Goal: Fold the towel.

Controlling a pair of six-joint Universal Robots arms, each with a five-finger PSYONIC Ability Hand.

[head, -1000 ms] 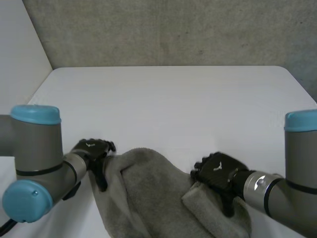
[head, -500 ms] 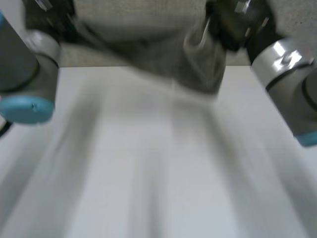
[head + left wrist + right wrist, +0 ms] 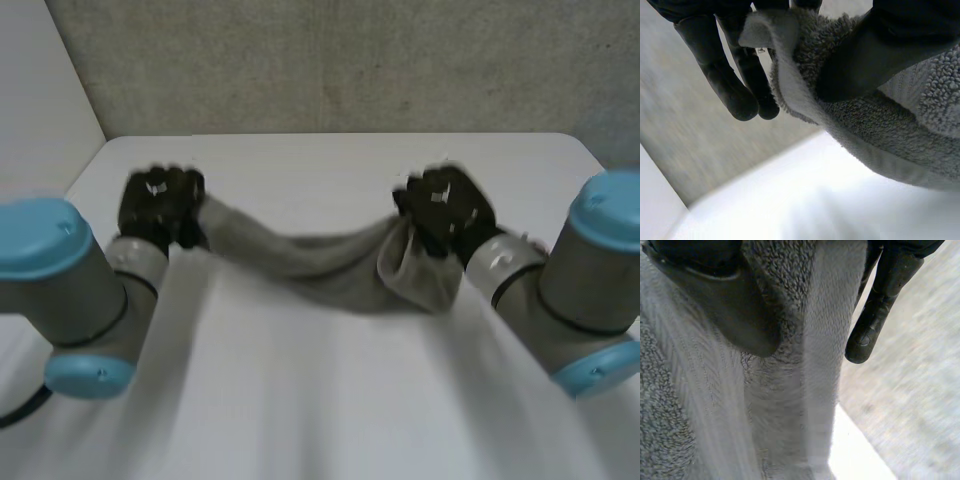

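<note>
Above white table (image 3: 330,400), hands (image 3: 160,205) (image 3: 445,205) grip sagging towel (image 3: 310,265).

Thick grey cylinders for the left arm (image 3: 80,300) and the right arm (image 3: 585,290). Round light-blue caps (image 3: 40,225) over the joint ends, thin dark seams ringing the segments. Paler, glossier silver wrist sections (image 3: 500,262) toward the ends. Matte black left hand (image 3: 158,205) and right hand (image 3: 445,205), with blunt, rounded fingertips (image 3: 742,107) and small pale markings on the backs.
</note>
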